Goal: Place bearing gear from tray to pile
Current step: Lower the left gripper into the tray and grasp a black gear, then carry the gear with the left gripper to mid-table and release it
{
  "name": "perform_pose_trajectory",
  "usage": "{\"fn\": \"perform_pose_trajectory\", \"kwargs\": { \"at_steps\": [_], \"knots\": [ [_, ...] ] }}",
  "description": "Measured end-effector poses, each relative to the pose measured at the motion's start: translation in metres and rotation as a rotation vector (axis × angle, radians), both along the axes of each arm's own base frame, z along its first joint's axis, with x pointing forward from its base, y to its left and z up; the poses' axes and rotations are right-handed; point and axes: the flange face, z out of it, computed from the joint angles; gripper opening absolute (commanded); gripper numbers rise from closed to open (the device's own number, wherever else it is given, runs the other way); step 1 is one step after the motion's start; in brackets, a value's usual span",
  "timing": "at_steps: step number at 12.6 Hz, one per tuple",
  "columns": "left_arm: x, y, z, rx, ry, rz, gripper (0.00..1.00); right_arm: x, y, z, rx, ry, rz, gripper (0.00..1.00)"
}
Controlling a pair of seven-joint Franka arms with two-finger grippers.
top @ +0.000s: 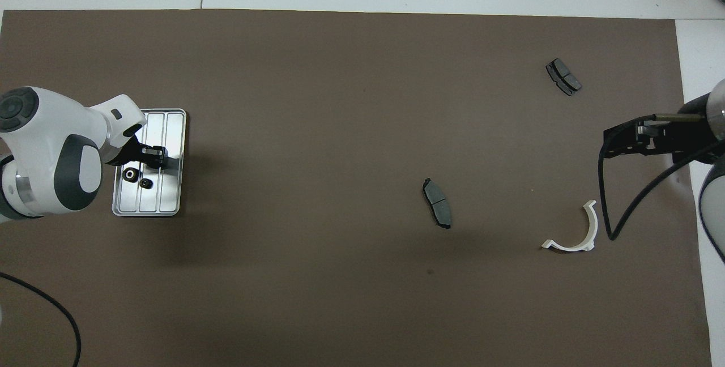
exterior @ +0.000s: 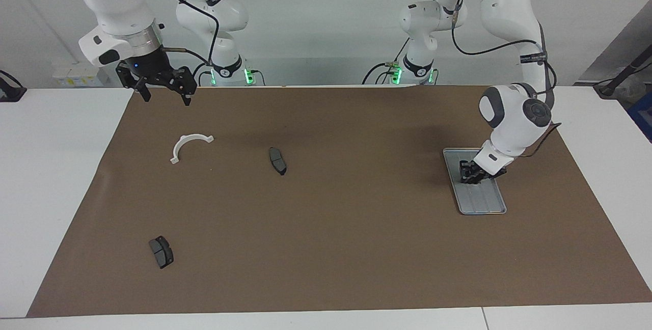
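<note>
Trouble could come if the left gripper (exterior: 471, 177) squeezes nothing. It sits low in the tray (top: 173, 123), fingers partly closed; I cannot tell if it holds anything. 2 small dark parts (top: 137, 179) lie just beside it. The right gripper (exterior: 162, 87) waits, fingers wide apart, holding nothing.

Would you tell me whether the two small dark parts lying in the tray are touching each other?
Apart. In the overhead view the ring-shaped part and the smaller gear lie in the tray with a strip of bare metal plainly between them.
</note>
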Motion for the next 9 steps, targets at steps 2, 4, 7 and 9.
{"fn": "perform_pose_trajectory", "kwargs": {
  "at_steps": [2,4,7,9],
  "knots": [
    [0.000,0.000,0.000,0.000,0.002,-0.001,0.24,0.000,0.000,0.000,0.000,0.000,0.000,1.00],
    [-0.001,-0.002,0.000,-0.001,0.006,-0.003,0.24,0.000,0.000,0.000,0.000,0.000,0.000,1.00],
    [0.002,-0.020,0.005,0.000,0.000,0.027,0.24,0.000,0.000,0.000,0.000,0.000,0.000,1.00],
    [0.009,-0.042,0.015,-0.001,-0.014,0.064,0.24,0.000,0.000,0.000,0.000,0.000,0.000,1.00]
  ]
}}
